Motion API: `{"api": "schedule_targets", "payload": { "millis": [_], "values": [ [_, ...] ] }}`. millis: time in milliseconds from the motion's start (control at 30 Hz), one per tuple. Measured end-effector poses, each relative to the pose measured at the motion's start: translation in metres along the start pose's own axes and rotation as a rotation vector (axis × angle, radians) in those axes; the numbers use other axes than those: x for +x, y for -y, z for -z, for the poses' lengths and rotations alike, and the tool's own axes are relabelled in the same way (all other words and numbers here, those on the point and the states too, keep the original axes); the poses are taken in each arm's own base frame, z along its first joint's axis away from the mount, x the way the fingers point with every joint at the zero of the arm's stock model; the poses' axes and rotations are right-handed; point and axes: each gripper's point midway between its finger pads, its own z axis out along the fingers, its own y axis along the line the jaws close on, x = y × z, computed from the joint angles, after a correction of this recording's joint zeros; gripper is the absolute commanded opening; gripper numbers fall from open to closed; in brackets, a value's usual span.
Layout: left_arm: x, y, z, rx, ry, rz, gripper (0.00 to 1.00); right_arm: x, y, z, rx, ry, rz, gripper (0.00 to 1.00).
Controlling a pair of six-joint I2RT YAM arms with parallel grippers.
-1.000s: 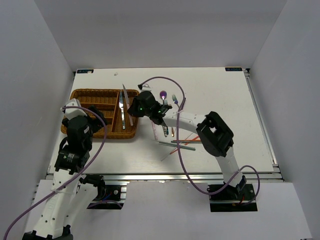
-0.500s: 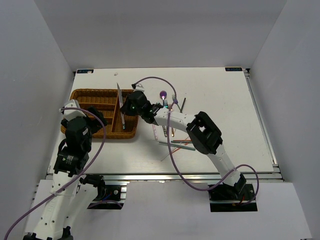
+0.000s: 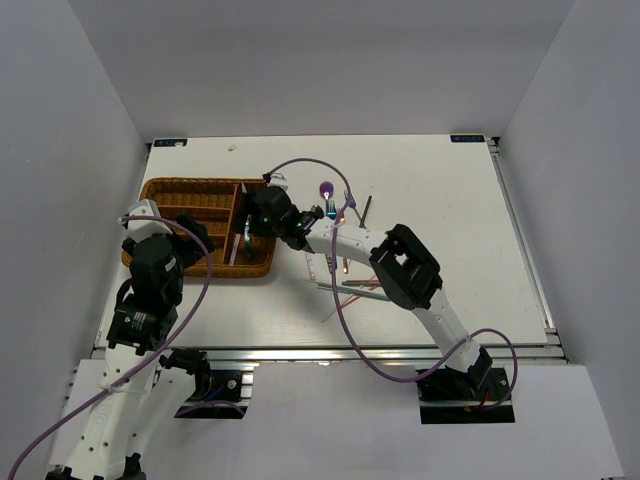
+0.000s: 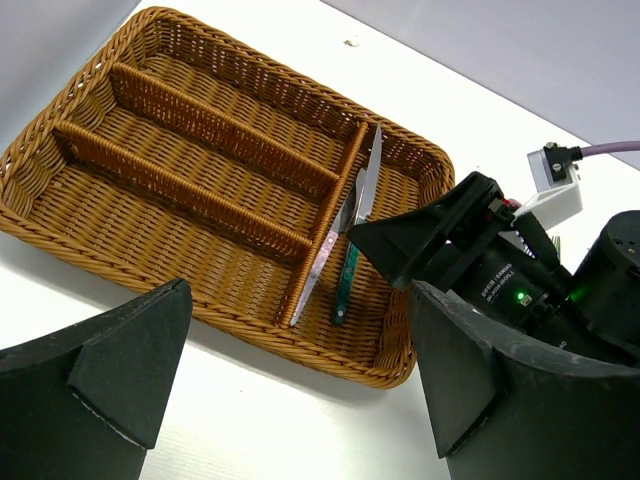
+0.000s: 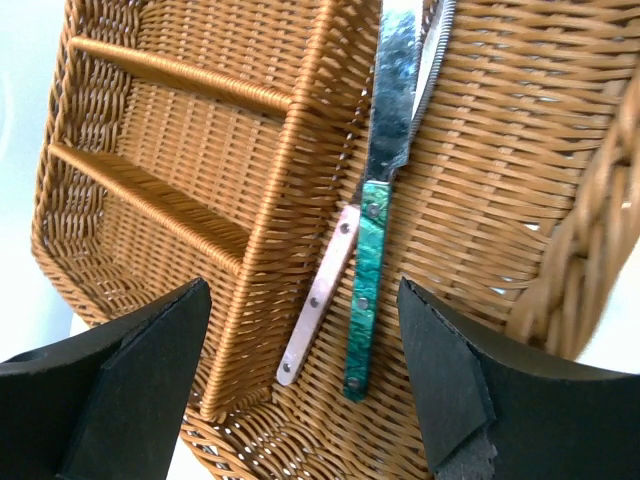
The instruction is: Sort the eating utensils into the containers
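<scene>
Early going in this sort: only 2 pieces are home. The woven tray (image 3: 205,181) sits at the left-centre of the top view. In its section nearest the middle of that frame lie a teal-handled knife (image 5: 362,300) and a pink-handled knife (image 5: 318,300). They are side by side, the pink one's handle resting along the divider (image 5: 285,200). The teal handle is mottled and riveted, with a bright mirror blade running to the top of the right wrist frame. The tray's 3 long sections, in the upper left of the left wrist view, hold nothing I can see.

The right gripper (image 3: 258,214) hangs directly over those knives. Its fingers (image 5: 130,400) are spread wide with nothing between them, so that knife section looks settled. The left gripper (image 3: 195,238) hovers at the tray's lower left edge in the top view, also spread wide and carrying nothing.

Plenty is left. On the table (image 3: 450,200), centre frame, wait a purple spoon (image 3: 326,188), a fork (image 3: 349,198) just beside it, and a scatter of chopsticks (image 3: 352,288) below. A few more slim pieces lie partly under the right arm, possibly another knife or spoon, too small to call. By my count, most of the job is ahead.
</scene>
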Motion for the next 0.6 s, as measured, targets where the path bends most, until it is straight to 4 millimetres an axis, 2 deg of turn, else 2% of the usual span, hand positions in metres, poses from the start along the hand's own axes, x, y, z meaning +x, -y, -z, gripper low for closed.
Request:
{"api": "schedule_targets", "payload": {
  "millis": [133, 300, 400, 433, 533, 600],
  "values": [
    [0.0, 0.001, 0.0, 0.003, -0.001, -0.001, 0.98, -0.007, 0.003, 0.004, 0.023, 0.021, 0.021, 0.83],
    [0.001, 0.001, 0.0, 0.006, -0.002, -0.002, 0.98, -0.03, 0.0, 0.023, 0.058, 0.074, 0.087, 0.79],
    [0.001, 0.002, 0.0, 0.007, -0.003, -0.002, 0.98, -0.042, 0.004, 0.042, 0.09, 0.106, 0.135, 0.62],
    [0.001, 0.002, 0.0, 0.008, -0.003, -0.002, 0.98, -0.046, 0.005, 0.05, 0.099, 0.119, 0.15, 0.51],
    [0.001, 0.003, 0.0, 0.01, -0.005, -0.003, 0.98, -0.05, 0.024, 0.076, 0.149, 0.132, 0.189, 0.43],
    [0.001, 0.003, 0.0, 0.011, -0.005, -0.003, 0.98, -0.05, 0.039, 0.091, 0.183, 0.12, 0.219, 0.41]
  ]
}}
